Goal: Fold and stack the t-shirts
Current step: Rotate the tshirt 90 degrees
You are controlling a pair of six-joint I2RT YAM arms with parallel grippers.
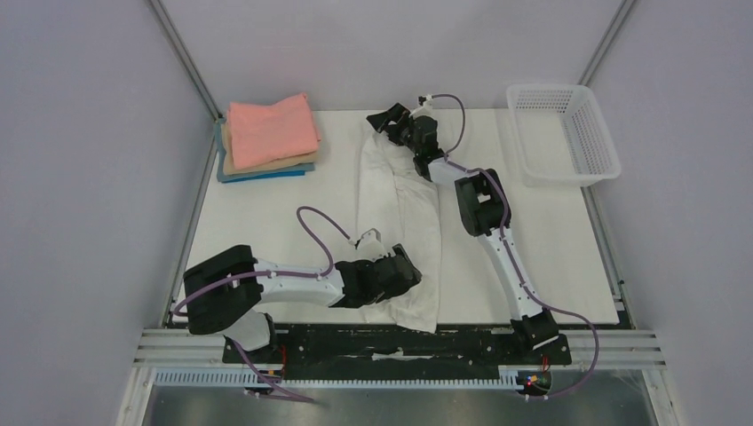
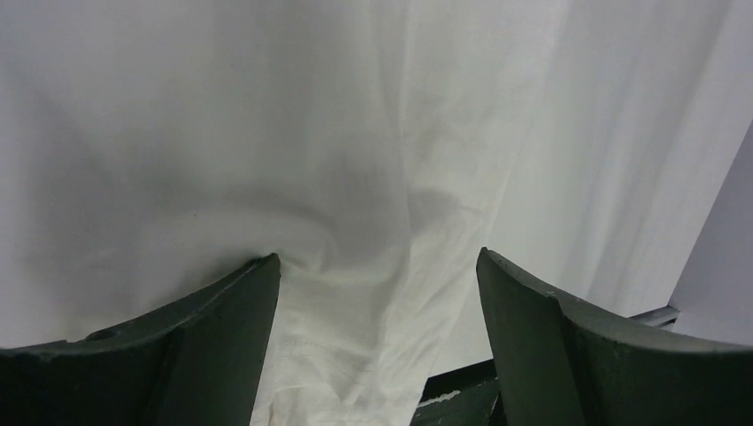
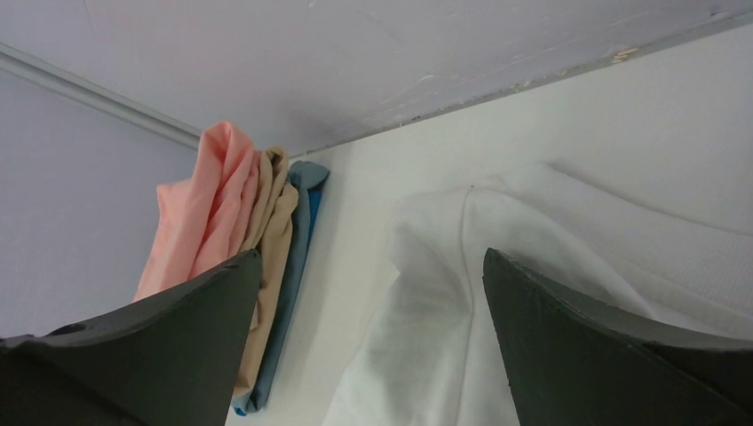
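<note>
The plain white t-shirt point(image 1: 398, 209) lies as a long narrow strip down the middle of the table, its near end hanging over the front edge. My left gripper point(image 1: 407, 269) is open low over the shirt's near end, with white cloth point(image 2: 355, 177) filling the space between its fingers point(image 2: 377, 257). My right gripper point(image 1: 384, 120) is open at the shirt's far end, with a rumpled corner of the shirt point(image 3: 444, 302) between its fingers point(image 3: 373, 257). The salmon-pink tee point(image 1: 271, 129) lies folded on the tan point(image 1: 266, 165) and blue point(image 1: 263, 176) tees at the far left.
A white plastic mesh basket point(image 1: 561, 133) stands at the far right corner. Grey walls close in the table on the left, back and right. The black rail point(image 1: 400, 342) runs along the front edge. In the right wrist view the folded stack point(image 3: 231, 222) is just left of my fingers.
</note>
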